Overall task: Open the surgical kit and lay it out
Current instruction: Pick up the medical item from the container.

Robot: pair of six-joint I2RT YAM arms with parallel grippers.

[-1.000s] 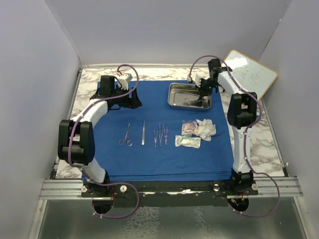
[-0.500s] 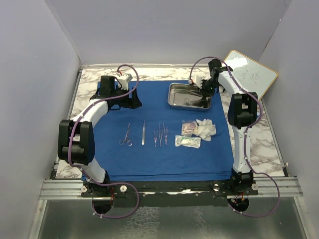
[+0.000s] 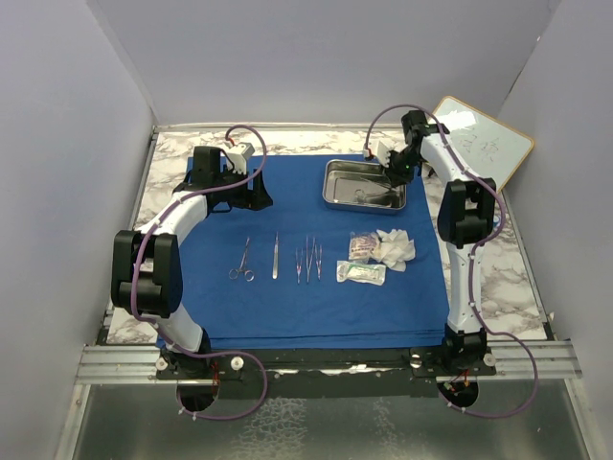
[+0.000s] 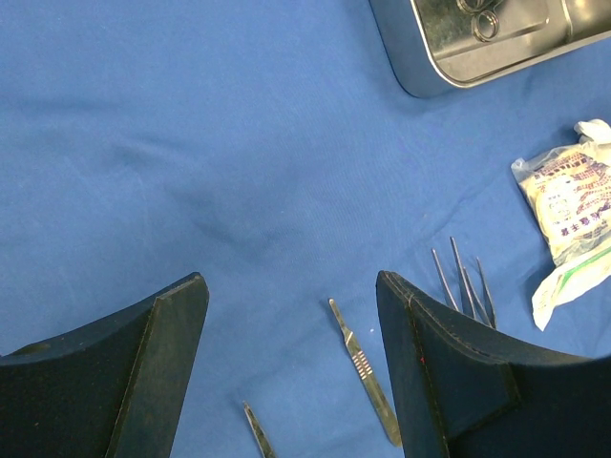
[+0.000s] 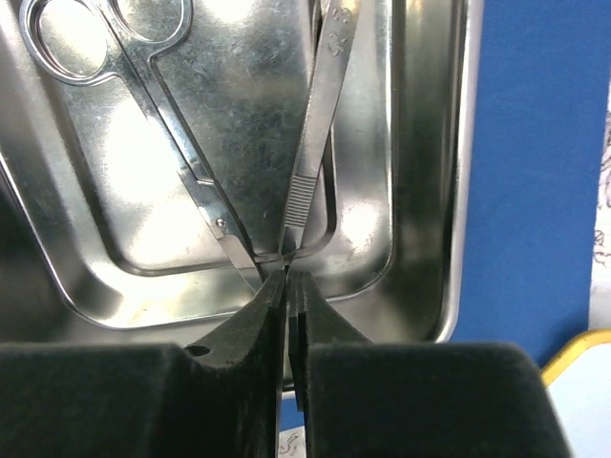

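Note:
The royal-blue cloth [image 3: 316,297] lies spread flat on the table. The steel tray [image 3: 330,187] sits at its far right and holds scissors [image 5: 153,105] and a scalpel handle. My right gripper [image 5: 286,277] is inside the tray, shut on the near end of the scalpel handle. On the cloth lie small scissors [image 3: 243,261], a scalpel handle [image 3: 275,255], forceps and tweezers [image 3: 306,259], white gauze [image 3: 395,247] and clear packets [image 3: 361,273]. My left gripper [image 4: 291,305] is open and empty, held above the cloth at the far left, with the scalpel handle [image 4: 365,372] below it.
A wood-framed whiteboard [image 3: 479,139] leans at the far right, close behind the right arm. Marble tabletop [image 3: 168,163] shows around the cloth. Grey walls close in the left, back and right sides.
My right gripper has shifted slightly back and to the right over the tray, still shut on the scalpel handle. The left arm has not moved.

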